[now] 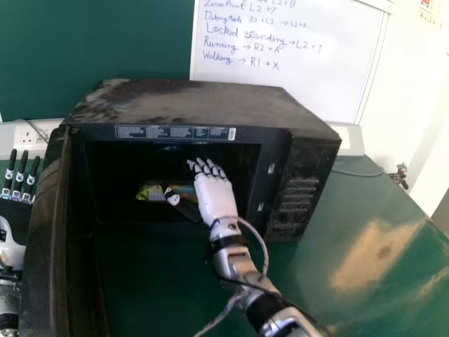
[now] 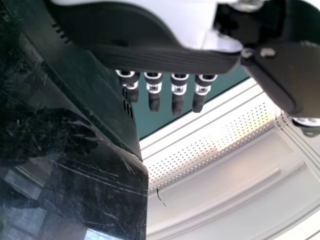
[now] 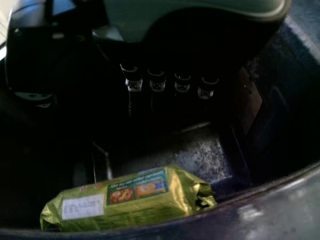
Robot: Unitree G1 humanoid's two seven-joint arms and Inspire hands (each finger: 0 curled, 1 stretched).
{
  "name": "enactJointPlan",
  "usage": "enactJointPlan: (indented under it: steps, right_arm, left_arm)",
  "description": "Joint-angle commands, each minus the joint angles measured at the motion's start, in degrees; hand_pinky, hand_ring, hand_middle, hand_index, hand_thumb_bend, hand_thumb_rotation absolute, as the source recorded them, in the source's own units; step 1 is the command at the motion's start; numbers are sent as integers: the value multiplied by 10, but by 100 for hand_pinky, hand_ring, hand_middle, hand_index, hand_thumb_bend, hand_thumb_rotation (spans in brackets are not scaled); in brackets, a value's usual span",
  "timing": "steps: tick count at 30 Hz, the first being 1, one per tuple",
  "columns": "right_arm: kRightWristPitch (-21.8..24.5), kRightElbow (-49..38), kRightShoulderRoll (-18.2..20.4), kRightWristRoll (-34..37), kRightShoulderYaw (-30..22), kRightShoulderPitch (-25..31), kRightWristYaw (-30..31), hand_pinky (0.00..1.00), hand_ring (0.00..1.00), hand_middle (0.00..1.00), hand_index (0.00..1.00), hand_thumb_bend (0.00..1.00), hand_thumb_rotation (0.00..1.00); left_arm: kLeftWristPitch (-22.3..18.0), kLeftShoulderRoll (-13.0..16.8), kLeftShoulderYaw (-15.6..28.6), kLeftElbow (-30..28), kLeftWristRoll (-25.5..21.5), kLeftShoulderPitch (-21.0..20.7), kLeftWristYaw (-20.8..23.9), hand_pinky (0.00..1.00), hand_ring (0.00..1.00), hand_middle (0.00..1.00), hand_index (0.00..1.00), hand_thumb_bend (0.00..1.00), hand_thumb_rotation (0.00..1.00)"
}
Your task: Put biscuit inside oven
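Note:
In the head view my right hand (image 1: 216, 198) reaches through the oven's open front, fingers straight and thumb held out to the side. The biscuit packet (image 1: 151, 192), yellow-green, lies inside the black oven (image 1: 196, 105), partly hidden behind the hand and thumb. In the right wrist view the packet (image 3: 135, 200) lies apart from my right hand (image 3: 157, 82), which holds nothing. My left hand (image 1: 10, 246) is at the head view's left edge, beyond the opened oven door, with straight fingers. The left wrist view shows that left hand (image 2: 165, 60) open and holding nothing.
The oven door (image 1: 45, 232) stands swung open on the left, between my left hand and the oven cavity. The green table (image 1: 379, 210) extends to the right of the oven. A whiteboard (image 1: 287, 63) and a wall socket (image 1: 29, 135) are behind.

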Motion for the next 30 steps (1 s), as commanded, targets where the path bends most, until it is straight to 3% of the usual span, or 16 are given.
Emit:
enactJointPlan:
  steps: [1, 15, 30]
  right_arm:
    - [4, -23, -9, 1, -6, 18, -3, 98, 95, 99, 88, 79, 30]
    - [6, -149, -51, 6, -26, 114, 35, 100, 100, 98, 92, 77, 37]
    - [-193, -136, -115, 50, -67, 194, 34, 93, 94, 96, 92, 77, 39]
  left_arm:
    - [4, -34, 0, 33, 0, 36, 3, 0, 27, 64, 100, 21, 100]
    - [8, -28, -1, 42, 0, 32, -4, 0, 27, 65, 100, 21, 100]
    - [9, -24, -3, 45, 2, 30, -2, 0, 29, 66, 99, 21, 100]
